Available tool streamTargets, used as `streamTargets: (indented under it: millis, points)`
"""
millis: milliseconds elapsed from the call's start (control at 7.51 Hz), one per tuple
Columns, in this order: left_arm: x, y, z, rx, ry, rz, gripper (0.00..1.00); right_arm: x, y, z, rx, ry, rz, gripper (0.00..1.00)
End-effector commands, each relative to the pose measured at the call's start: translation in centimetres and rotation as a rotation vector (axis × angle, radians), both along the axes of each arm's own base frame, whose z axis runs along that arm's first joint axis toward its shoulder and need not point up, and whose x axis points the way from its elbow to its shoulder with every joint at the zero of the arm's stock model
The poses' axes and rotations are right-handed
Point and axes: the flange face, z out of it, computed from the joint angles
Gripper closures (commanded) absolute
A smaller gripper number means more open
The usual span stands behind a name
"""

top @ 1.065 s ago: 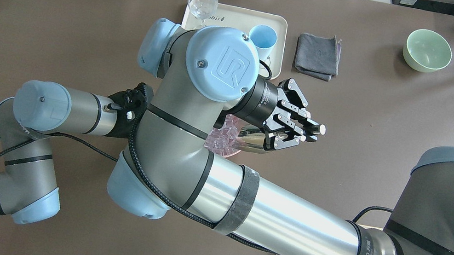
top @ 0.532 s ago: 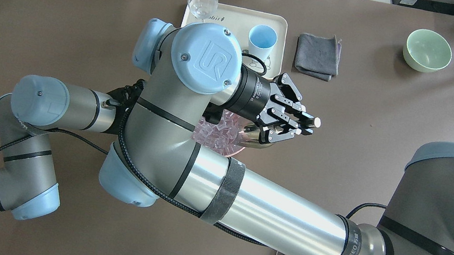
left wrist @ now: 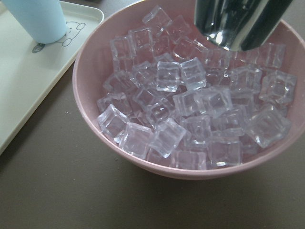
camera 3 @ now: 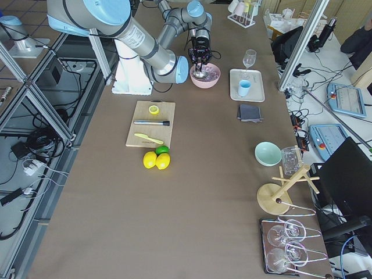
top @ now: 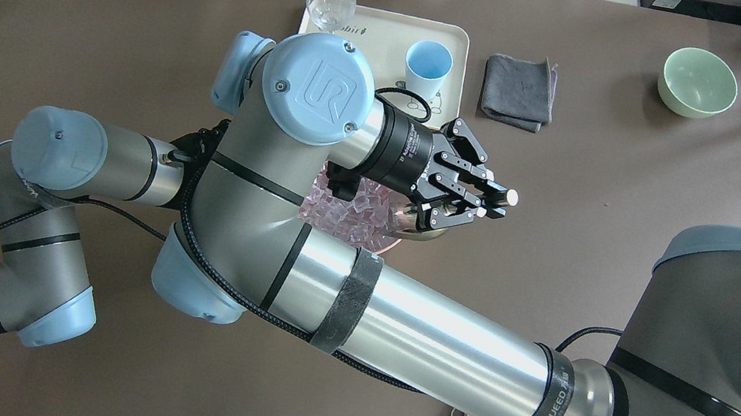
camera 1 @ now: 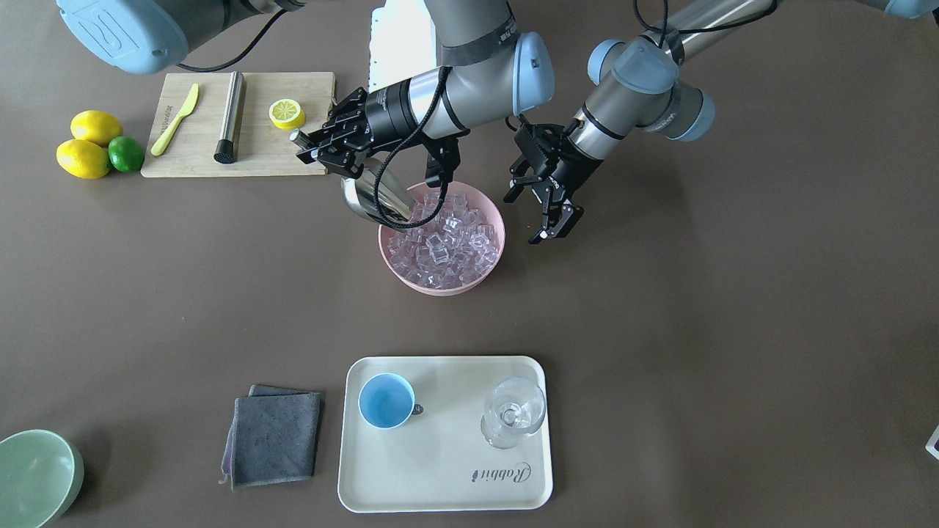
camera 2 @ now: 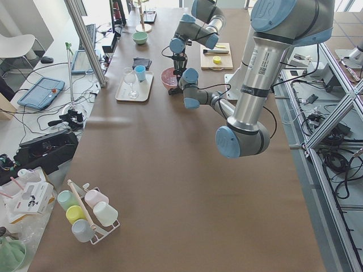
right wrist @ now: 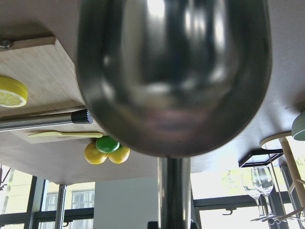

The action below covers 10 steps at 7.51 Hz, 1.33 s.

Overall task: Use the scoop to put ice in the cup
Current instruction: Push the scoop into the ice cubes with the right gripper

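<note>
- Right claw (camera 1: 312, 150) clenched on scoop (camera 1: 370, 194) handle; trough tilted down at the rim of the pink bowl (camera 1: 440, 287), over ice (camera 1: 440, 246), mid-table.
- Left claw (camera 1: 543, 213) released, just beside bowl.
- Cup (camera 1: 386, 400) upright on tray (camera 1: 447, 469), near table's operator-side edge.

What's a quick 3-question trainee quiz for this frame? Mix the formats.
1. True or false: the cup already holds ice.
2. Which gripper holds the scoop? A: left. B: right. C: neither.
3. What does the left gripper hold?

Key
1. False: the cup is empty; the ice lies in the pink bowl.
2. B: the right gripper is shut on the scoop's handle.
3. Nothing: it hangs open beside the pink bowl.
</note>
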Motion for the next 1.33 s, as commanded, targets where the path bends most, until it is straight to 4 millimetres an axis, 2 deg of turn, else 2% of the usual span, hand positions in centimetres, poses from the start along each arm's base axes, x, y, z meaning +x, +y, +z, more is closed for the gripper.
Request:
streamTargets:
  millis: [0, 266, 532, 799, 1198]
  points:
    - [-0.1, 0.3, 0.6, 0.003, 0.000, -0.001, 0.02, -1.9, -0.8, 0.7, -0.004, 0.009, 0.032, 1.00]
    - [-0.3, 0.6, 0.9, 0.009, 0.009, 0.004, 0.02, -2.9, -1.1, 1.7, 0.008, -0.013, 0.051, 1.00]
    - [-0.5, 0.6, 0.9, 0.011, 0.011, 0.003, 0.02, -2.9, -0.9, 2.1, 0.011, -0.053, 0.056, 1.00]
    - [-0.5, 0.7, 0.9, 0.011, 0.013, 0.006, 0.02, -2.1, -0.5, 4.8, 0.030, -0.094, 0.054, 1.00]
    - [-0.4, 0.6, 0.7, 0.010, 0.011, 0.004, 0.02, -2.4, -0.3, 3.6, 0.034, -0.142, 0.059, 1.00]
